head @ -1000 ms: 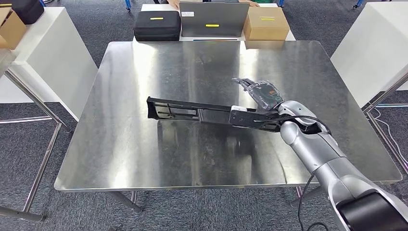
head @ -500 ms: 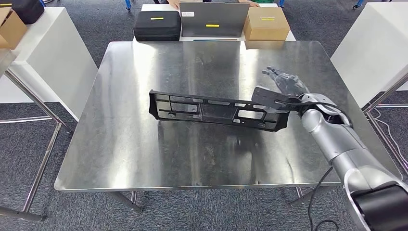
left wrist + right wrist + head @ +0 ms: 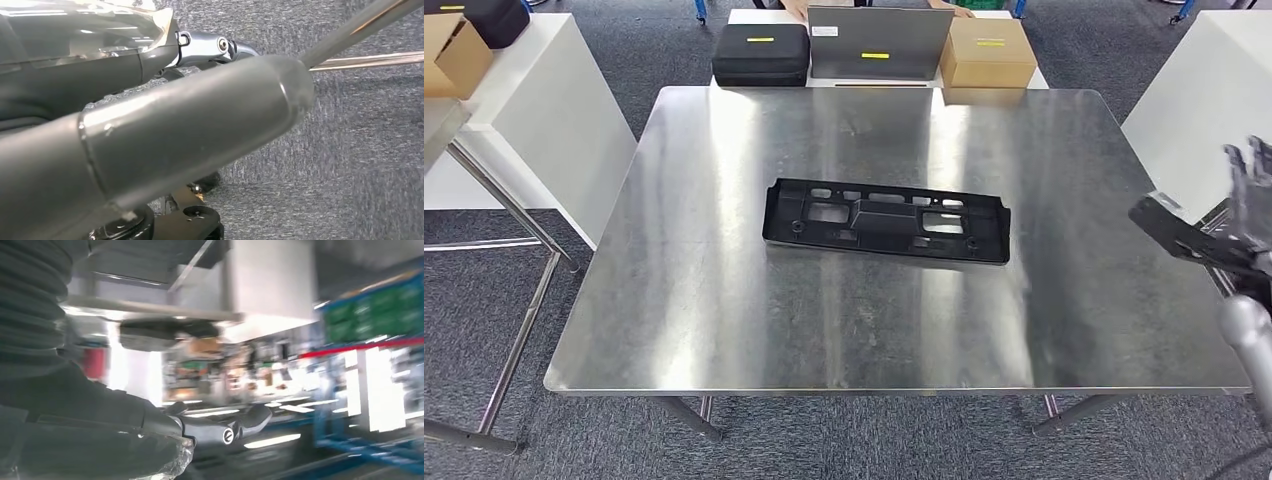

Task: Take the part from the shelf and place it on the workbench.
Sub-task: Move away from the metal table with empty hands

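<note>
Part now flat on steel worktop, near centre; half a second earlier already released, tilted above surface. Right hand withdrawn past right edge of worktop, well apart from part, fingers spread, grasping nothing. Right wrist view blurred: fingers extended, empty. Left hand in left wrist view over carpet; finger state cannot tell.
</note>
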You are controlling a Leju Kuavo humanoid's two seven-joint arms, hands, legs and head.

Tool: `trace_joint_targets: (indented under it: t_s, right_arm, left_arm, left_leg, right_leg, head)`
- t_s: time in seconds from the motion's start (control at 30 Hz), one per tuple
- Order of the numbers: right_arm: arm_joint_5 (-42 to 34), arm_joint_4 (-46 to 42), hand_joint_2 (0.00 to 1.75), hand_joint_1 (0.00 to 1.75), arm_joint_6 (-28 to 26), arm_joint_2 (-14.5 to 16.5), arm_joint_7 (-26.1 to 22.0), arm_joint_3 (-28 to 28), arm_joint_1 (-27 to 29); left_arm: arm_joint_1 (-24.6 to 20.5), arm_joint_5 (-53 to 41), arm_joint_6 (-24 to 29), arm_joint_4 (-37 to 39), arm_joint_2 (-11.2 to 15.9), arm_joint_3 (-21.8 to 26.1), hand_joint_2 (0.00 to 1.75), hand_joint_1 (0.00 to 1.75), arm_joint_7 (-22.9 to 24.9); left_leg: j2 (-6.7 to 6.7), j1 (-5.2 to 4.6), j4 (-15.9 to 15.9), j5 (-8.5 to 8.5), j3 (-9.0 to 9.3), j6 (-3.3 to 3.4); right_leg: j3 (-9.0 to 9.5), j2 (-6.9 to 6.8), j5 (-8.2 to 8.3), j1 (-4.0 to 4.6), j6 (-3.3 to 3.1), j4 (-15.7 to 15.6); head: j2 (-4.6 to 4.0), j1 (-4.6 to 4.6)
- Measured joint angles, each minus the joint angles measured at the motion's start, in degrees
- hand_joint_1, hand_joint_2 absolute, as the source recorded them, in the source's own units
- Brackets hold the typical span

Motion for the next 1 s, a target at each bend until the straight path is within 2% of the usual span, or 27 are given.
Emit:
trace_joint_targets:
  t_s: [0.1, 0.2, 0.3, 0.37, 0.5, 0.6, 0.83, 0.93, 1.0]
  right_arm:
    - [3.58, -5.60, 0.00, 0.00, -3.33, -2.73, 0.95, -9.28, 10.41]
    - [7.23, -11.34, 0.00, 0.00, -5.07, -3.56, 2.09, -18.92, 20.87]
    - [9.64, -18.19, 0.00, 0.00, -5.81, -2.32, 1.73, -29.82, 32.05]
    - [10.24, -22.74, 0.00, 0.00, -5.46, 0.11, 0.04, -36.75, 38.18]
    - [11.64, -32.43, 0.00, 0.00, -4.08, 8.61, -6.43, -50.47, 48.10]
    - [13.41, -37.99, 0.00, 0.00, -2.48, 16.61, -12.87, -59.18, 51.17]
    - [17.43, -43.97, 0.00, 0.00, -2.45, 37.34, -30.87, -75.20, 50.66]
    - [17.51, -43.23, 0.00, 0.00, -2.31, 44.51, -35.23, -80.21, 48.81]
    - [17.39, -41.17, 0.00, 0.00, -2.61, 48.14, -37.02, -83.04, 47.38]
  left_arm:
    - [-0.41, 0.91, -0.30, 1.83, -0.80, 0.86, 0.00, 0.00, -0.79]
    - [-0.77, 1.87, -0.60, 3.10, -1.40, 1.86, 0.00, 0.00, -1.54]
    - [-0.92, 2.75, -0.84, 4.28, -2.00, 3.04, 0.00, 0.00, -2.09]
    - [-0.99, 3.28, -1.10, 5.03, -2.38, 3.81, 0.00, 0.00, -2.26]
    - [-1.08, 4.23, -1.50, 6.66, -3.21, 5.39, 0.00, 0.00, -2.54]
    - [-1.12, 4.60, -1.76, 7.75, -3.74, 6.35, 0.00, 0.00, -2.58]
    - [-1.29, 4.71, -1.70, 9.61, -4.56, 7.95, 0.00, 0.00, -2.03]
    - [-1.35, 4.70, -1.74, 9.97, -4.63, 8.35, 0.00, 0.00, -1.84]
    - [-1.39, 4.64, -1.77, 10.14, -4.63, 8.54, 0.00, 0.00, -1.72]
  left_leg:
    - [0.01, -0.03, 0.00, -0.06, 0.01, 0.07]
    - [0.02, -0.01, -0.02, -0.17, 0.07, 0.11]
    - [-0.16, 0.01, -0.04, -0.35, 0.20, 0.06]
    - [-0.22, 0.02, -0.05, -0.48, 0.33, 0.00]
    - [-0.18, 0.02, -0.05, -0.72, 0.59, -0.11]
    - [0.05, 0.03, -0.05, -0.83, 0.70, -0.17]
    - [0.51, 0.11, -0.08, -1.00, 0.89, -0.37]
    - [0.66, 0.13, -0.09, -1.02, 0.96, -0.40]
    - [0.71, 0.14, -0.09, -1.02, 0.98, -0.41]
  right_leg:
    - [0.02, 0.03, -0.01, 0.00, 0.01, 0.00]
    - [-0.02, 0.00, -0.11, 0.00, 0.09, -0.01]
    - [-0.05, -0.13, -0.34, 0.00, 0.21, -0.01]
    - [-0.06, -0.14, -0.44, 0.00, 0.17, -0.02]
    - [0.04, -0.09, -0.68, -0.01, 0.10, -0.02]
    - [0.05, 0.09, -0.72, -0.01, 0.06, -0.02]
    - [0.10, 0.49, -0.83, 0.03, -0.10, -0.01]
    - [0.12, 0.66, -0.85, 0.03, -0.13, -0.01]
    - [0.13, 0.70, -0.86, 0.03, -0.14, -0.01]
  head:
    - [0.00, -0.03]
    - [0.00, -0.03]
    - [0.00, -0.01]
    - [0.00, -0.02]
    - [0.00, -0.02]
    - [0.00, -0.02]
    - [0.00, -0.01]
    - [0.00, -0.02]
    - [0.00, -0.01]
